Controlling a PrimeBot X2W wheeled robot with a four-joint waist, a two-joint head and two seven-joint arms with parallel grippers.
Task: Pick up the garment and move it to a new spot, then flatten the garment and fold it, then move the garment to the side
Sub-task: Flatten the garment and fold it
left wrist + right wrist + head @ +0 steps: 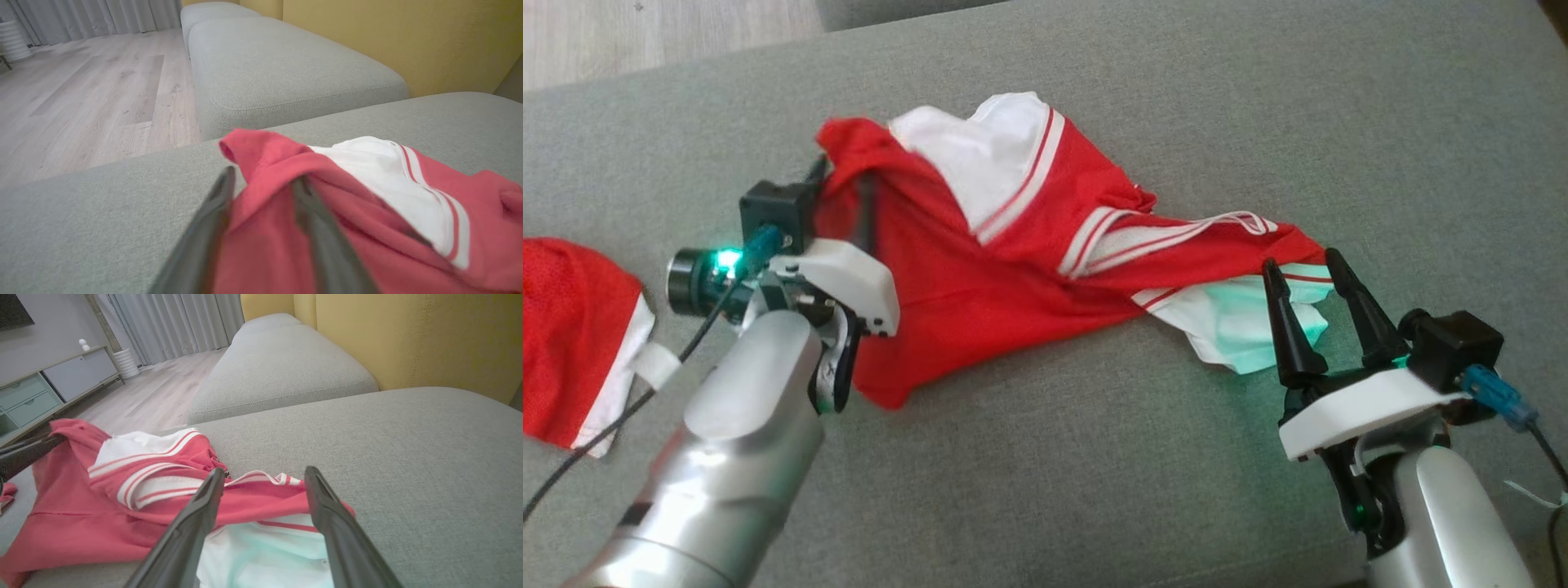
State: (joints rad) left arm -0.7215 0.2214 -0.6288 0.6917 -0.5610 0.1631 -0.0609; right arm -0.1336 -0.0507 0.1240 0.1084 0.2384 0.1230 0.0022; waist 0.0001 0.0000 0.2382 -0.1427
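Jaws apart on right gripper (1303,261), opening on left gripper (263,183) at garment (980,278) corner; garment lies crumpled, flattening and folding pending.

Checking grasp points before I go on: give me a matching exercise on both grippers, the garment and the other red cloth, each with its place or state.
1 left gripper
2 right gripper
3 garment
4 other red cloth

A open, at the white corner
B crumpled across the middle of the cushion
C red fabric between its fingers
D lying left of the left arm

Pairs: 1-C, 2-A, 3-B, 4-D
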